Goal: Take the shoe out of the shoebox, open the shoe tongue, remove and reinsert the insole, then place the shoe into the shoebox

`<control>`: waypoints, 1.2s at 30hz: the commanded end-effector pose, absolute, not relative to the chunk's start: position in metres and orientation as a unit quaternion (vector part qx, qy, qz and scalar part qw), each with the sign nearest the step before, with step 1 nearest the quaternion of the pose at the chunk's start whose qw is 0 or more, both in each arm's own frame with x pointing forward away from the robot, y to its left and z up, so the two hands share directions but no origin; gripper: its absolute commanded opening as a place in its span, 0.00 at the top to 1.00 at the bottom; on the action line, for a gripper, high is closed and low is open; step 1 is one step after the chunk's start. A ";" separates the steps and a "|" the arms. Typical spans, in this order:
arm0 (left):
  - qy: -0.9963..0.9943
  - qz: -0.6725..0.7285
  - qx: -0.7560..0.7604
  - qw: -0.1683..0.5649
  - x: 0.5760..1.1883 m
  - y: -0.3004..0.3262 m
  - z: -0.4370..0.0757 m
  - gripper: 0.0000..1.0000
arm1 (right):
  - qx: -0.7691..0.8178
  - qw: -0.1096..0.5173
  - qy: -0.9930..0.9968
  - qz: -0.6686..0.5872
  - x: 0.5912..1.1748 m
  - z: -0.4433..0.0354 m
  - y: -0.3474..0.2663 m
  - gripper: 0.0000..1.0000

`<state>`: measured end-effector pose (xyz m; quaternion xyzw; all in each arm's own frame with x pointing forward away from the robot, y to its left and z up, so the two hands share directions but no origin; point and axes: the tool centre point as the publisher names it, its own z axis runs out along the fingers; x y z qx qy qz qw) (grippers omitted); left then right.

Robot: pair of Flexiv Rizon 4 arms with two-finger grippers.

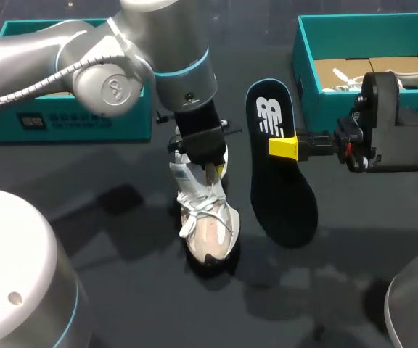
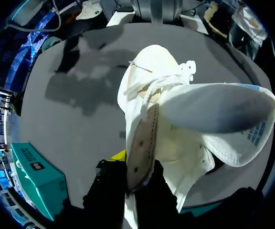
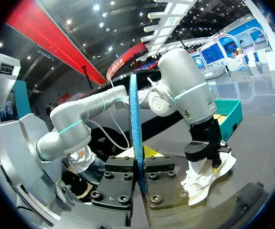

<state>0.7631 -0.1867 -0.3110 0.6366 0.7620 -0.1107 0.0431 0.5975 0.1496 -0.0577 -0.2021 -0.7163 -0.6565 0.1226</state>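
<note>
Head view: the shoe [image 1: 207,217] stands mid-table, toe toward 6 o'clock. The left gripper [image 1: 203,163] comes down on its heel end, jaws clamped on the eyelet strip. At the shoe's 3 o'clock is the insole [image 1: 285,196], with the right gripper [image 1: 285,147] closed on its edge. The left box [image 1: 71,119] sits at 11 o'clock, the right box [image 1: 305,72] at 1.

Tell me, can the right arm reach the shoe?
Probably yes, the shoe lies close with nothing between. But the right gripper grips the insole, and the left gripper covers its opening.
</note>
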 end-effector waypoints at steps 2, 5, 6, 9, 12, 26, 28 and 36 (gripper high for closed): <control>0.759 -0.104 0.641 0.047 0.755 -0.190 -0.314 1.00 | -0.203 0.121 -0.716 -0.657 0.595 -0.059 0.150 1.00; 0.755 -0.104 0.646 0.047 0.753 -0.190 -0.317 1.00 | -0.203 0.121 -0.716 -0.657 0.595 -0.059 0.150 1.00; 0.754 -0.103 0.647 0.047 0.753 -0.190 -0.318 1.00 | -0.203 0.121 -0.716 -0.657 0.595 -0.059 0.150 1.00; 0.752 -0.103 0.649 0.048 0.752 -0.191 -0.320 1.00 | -0.203 0.121 -0.716 -0.657 0.595 -0.059 0.150 1.00; 0.749 -0.102 0.652 0.048 0.753 -0.191 -0.322 1.00 | -0.203 0.121 -0.716 -0.657 0.595 -0.059 0.150 1.00; 0.746 -0.100 0.657 0.047 0.749 -0.195 -0.331 1.00 | -0.203 0.121 -0.716 -0.657 0.595 -0.059 0.150 1.00; 0.745 -0.098 0.658 0.046 0.748 -0.196 -0.333 1.00 | -0.203 0.121 -0.716 -0.657 0.595 -0.059 0.150 1.00; 0.745 -0.096 0.659 0.045 0.749 -0.199 -0.336 1.00 | -0.203 0.121 -0.716 -0.657 0.595 -0.059 0.150 1.00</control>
